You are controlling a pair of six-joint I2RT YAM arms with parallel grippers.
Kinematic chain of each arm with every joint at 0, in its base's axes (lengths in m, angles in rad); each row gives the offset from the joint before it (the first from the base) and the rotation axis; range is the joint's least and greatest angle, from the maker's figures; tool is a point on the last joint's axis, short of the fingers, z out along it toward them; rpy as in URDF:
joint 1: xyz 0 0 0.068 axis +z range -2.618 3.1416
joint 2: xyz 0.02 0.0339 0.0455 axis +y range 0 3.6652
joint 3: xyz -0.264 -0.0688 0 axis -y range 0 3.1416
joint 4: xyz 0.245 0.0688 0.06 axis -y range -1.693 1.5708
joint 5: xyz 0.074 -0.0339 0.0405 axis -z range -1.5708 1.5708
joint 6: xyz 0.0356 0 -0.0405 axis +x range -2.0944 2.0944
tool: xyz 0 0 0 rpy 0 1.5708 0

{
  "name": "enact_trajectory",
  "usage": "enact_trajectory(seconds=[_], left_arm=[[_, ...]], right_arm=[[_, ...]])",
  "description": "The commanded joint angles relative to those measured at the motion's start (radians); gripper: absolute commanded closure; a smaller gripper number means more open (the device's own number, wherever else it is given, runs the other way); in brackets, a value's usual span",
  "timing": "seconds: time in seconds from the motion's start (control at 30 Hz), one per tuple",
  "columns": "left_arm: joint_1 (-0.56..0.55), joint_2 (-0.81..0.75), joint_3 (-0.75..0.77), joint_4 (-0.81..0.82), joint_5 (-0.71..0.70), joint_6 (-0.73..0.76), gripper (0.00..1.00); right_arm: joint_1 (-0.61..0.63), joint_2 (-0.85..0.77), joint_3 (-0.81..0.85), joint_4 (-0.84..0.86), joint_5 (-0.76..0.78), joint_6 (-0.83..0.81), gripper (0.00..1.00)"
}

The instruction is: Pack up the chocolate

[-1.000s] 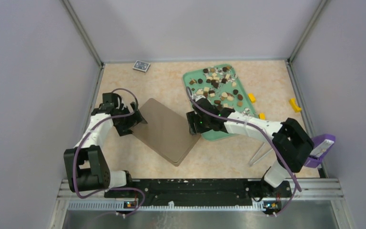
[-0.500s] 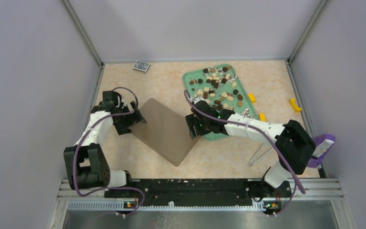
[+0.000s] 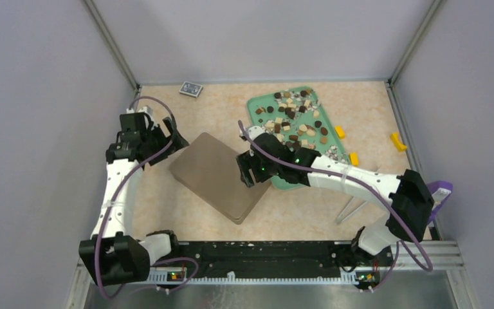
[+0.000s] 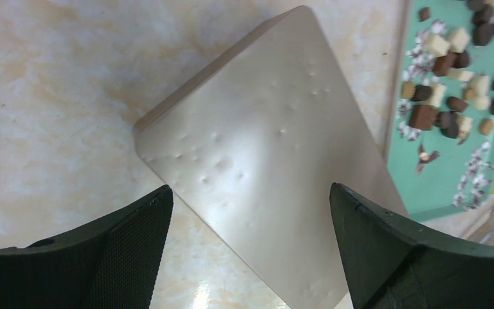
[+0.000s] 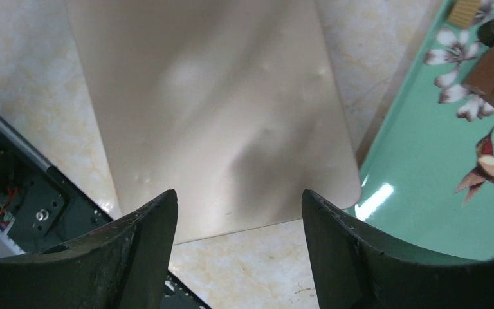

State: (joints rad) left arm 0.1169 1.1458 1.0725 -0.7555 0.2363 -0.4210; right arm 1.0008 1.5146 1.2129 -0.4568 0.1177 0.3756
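Here's the pale marbled table (image 3: 231, 106), walled in on three sides, with both arms reaching out over it. The left arm stretches up the left side, and the right arm sweeps in low from the right edge toward the centre.

In the middle lies a flat tan box (image 3: 215, 174), closed and turned on the diagonal, its lid faintly dimpled in the wrist views. Its right corner sits just beside the near-left rim of the green tray (image 3: 249, 106), which runs back toward the far right.

Now the left gripper (image 3: 166, 138): it hovers at the box's far-left corner, fingers spread wide with nothing between them. Its own camera looks at a slant down at the lid through that gap. The right gripper (image 3: 247, 170) hangs over the box's right edge, right at the border with the tray. Its jaws are parted too, gripping nothing. Neither one touches the lid.

The chocolate (image 3: 292, 119) is all on the tray, a loose scatter of dark brown, tan and cream pieces heaped toward the far end. None is in a gripper.

Three small yellow blocks (image 3: 339, 131) dot the table right of the tray. A little dark patterned card (image 3: 191, 89) lies by the back wall.
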Motion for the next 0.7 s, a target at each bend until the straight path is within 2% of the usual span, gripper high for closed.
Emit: enact_trajectory(seconds=[0.0, 0.23, 0.37, 0.43, 0.67], left_arm=[[-0.002, 0.036, 0.011, 0.086, 0.082, -0.022, 0.06], [-0.006, 0.157, -0.168, 0.223, 0.128, -0.025, 0.05], [-0.009, 0.198, -0.216, 0.196, 0.116, -0.017, 0.06], [-0.011, 0.181, -0.205, 0.173, 0.112, -0.013, 0.05], [-0.025, 0.062, -0.026, 0.117, 0.132, -0.021, 0.04]], right_arm=[[0.071, 0.026, 0.056, 0.027, -0.027, -0.046, 0.31], [0.096, 0.122, -0.085, 0.068, -0.007, -0.028, 0.32], [0.095, 0.145, -0.099, 0.008, 0.015, -0.021, 0.32], [0.095, 0.103, -0.086, -0.005, 0.046, -0.028, 0.32], [0.094, 0.014, 0.062, -0.008, 0.112, -0.069, 0.30]])
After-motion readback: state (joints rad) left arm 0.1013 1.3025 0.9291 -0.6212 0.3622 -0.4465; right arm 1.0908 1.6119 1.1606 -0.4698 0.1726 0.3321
